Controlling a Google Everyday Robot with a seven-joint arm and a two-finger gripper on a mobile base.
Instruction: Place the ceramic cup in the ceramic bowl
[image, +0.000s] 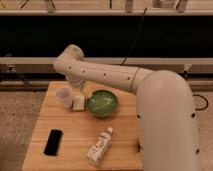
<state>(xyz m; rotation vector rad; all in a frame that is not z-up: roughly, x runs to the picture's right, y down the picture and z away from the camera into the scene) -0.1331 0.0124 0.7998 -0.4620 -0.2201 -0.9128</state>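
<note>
The ceramic cup (63, 96), small, pale and handleless, stands upright on the wooden table (75, 130) near its back left. The green ceramic bowl (102, 103) sits to the cup's right, near the table's middle back. My gripper (81, 91) hangs from the white arm (105, 75), well above the table between cup and bowl. It is just right of the cup and above a small white blocky object (78, 104).
A white labelled bottle (100, 146) lies on its side at the front middle. A black phone (53, 141) lies flat at the front left. My bulky white arm covers the table's right side. A dark wall runs behind the table.
</note>
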